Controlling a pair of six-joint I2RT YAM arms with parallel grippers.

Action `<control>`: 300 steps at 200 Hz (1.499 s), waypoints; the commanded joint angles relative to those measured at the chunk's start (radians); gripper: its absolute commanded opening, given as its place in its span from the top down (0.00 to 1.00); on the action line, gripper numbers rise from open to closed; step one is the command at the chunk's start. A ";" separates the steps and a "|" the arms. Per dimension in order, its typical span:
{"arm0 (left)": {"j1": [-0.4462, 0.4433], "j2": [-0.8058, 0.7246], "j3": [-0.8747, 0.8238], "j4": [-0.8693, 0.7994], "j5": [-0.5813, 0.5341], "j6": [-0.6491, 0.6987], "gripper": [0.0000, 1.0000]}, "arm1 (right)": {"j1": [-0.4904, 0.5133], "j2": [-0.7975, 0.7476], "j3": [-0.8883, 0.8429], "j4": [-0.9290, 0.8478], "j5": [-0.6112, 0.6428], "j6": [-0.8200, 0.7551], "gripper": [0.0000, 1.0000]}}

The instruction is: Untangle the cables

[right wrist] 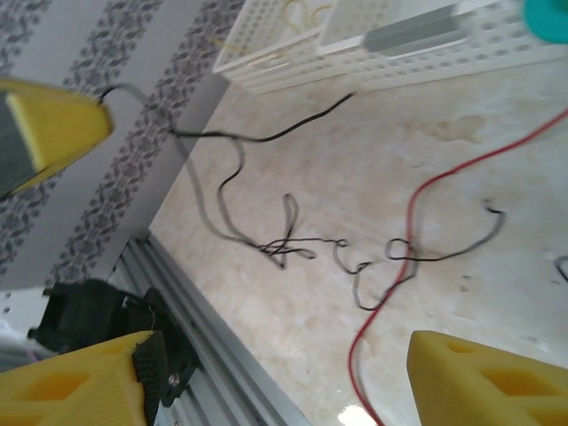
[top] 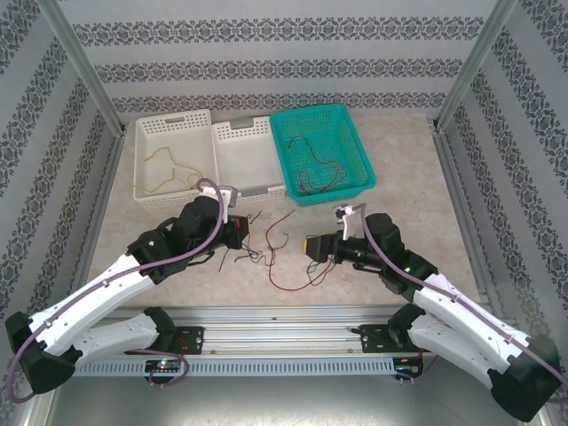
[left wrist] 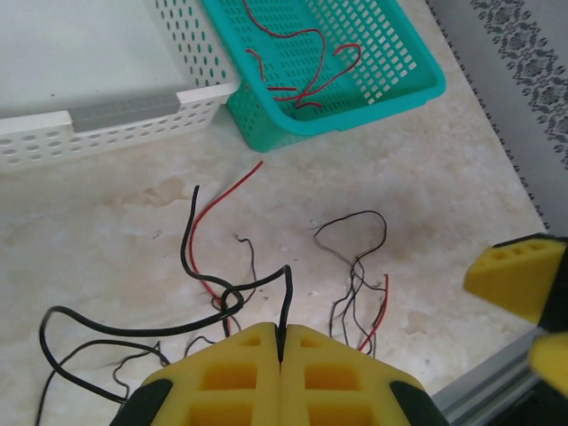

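A tangle of thin black cables (top: 255, 252) and a red cable (top: 282, 227) lies on the table between the arms. My left gripper (left wrist: 282, 332) is shut on one end of a black cable (left wrist: 286, 293), which loops away to the left in a knot (left wrist: 229, 298). From above, the left gripper (top: 238, 233) hangs over the tangle's left side. My right gripper (right wrist: 282, 355) stands open above the table with nothing between its fingers. A red cable (right wrist: 417, 209) and black strands (right wrist: 293, 244) lie beneath it. From above, the right gripper (top: 312, 245) sits just right of the tangle.
Three baskets line the back. A white basket (top: 146, 191) holds yellow cables (top: 164, 164), a second white basket (top: 232, 133) stands beside it, and a teal basket (top: 366, 177) holds red cables (top: 319, 177). An aluminium rail (top: 284, 312) borders the near edge.
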 commanded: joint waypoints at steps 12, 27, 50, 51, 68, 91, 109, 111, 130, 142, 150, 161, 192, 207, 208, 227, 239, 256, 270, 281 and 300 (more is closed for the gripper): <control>0.010 0.016 -0.007 0.093 0.038 -0.047 1.00 | 0.125 0.076 0.020 0.163 0.087 -0.073 0.27; 0.010 0.021 -0.004 0.108 0.047 -0.057 1.00 | 0.156 0.136 0.010 0.221 0.101 -0.071 0.28; 0.010 0.019 -0.001 0.112 0.043 -0.068 1.00 | 0.194 0.231 0.011 0.285 0.098 -0.062 0.32; 0.010 0.018 -0.002 0.112 0.042 -0.068 1.00 | 0.197 0.234 0.011 0.288 0.098 -0.062 0.32; 0.010 0.013 -0.011 0.117 0.030 -0.082 1.00 | 0.255 0.269 0.014 0.334 0.137 -0.076 0.33; 0.010 0.012 -0.029 0.127 0.013 -0.115 1.00 | 0.363 0.300 0.052 0.331 0.213 -0.154 0.32; 0.010 0.019 -0.034 0.141 0.012 -0.140 1.00 | 0.448 0.320 0.093 0.309 0.293 -0.228 0.33; 0.010 0.020 -0.034 0.141 0.012 -0.142 1.00 | 0.457 0.321 0.097 0.307 0.301 -0.240 0.33; 0.010 0.034 -0.028 0.138 0.010 -0.157 1.00 | 0.545 0.340 0.137 0.277 0.407 -0.335 0.31; 0.010 0.042 -0.021 0.133 0.008 -0.166 1.00 | 0.587 0.363 0.162 0.262 0.449 -0.395 0.30; 0.010 0.046 -0.021 0.136 0.009 -0.172 1.00 | 0.608 0.383 0.183 0.249 0.476 -0.422 0.30; 0.010 0.050 -0.022 0.139 0.015 -0.181 1.00 | 0.630 0.416 0.215 0.222 0.517 -0.457 0.29; 0.009 0.053 -0.030 0.152 0.027 -0.207 1.00 | 0.651 0.508 0.259 0.209 0.594 -0.531 0.28; 0.009 0.051 -0.028 0.147 0.028 -0.217 1.00 | 0.652 0.544 0.263 0.230 0.638 -0.567 0.27; 0.009 0.051 -0.028 0.147 0.028 -0.218 1.00 | 0.653 0.547 0.263 0.231 0.641 -0.571 0.27; 0.007 0.050 -0.026 0.147 0.032 -0.228 1.00 | 0.650 0.586 0.269 0.259 0.690 -0.624 0.26; 0.007 0.049 -0.020 0.144 0.034 -0.230 1.00 | 0.650 0.615 0.284 0.263 0.730 -0.654 0.26; 0.005 0.048 -0.014 0.140 0.032 -0.231 1.00 | 0.648 0.652 0.306 0.268 0.781 -0.691 0.26; 0.001 0.048 -0.011 0.139 0.031 -0.231 1.00 | 0.647 0.671 0.318 0.279 0.804 -0.717 0.25; -0.002 0.047 -0.014 0.141 0.031 -0.233 1.00 | 0.646 0.688 0.326 0.289 0.838 -0.735 0.26; -0.008 0.048 -0.020 0.145 0.029 -0.236 1.00 | 0.635 0.712 0.339 0.300 0.900 -0.751 0.26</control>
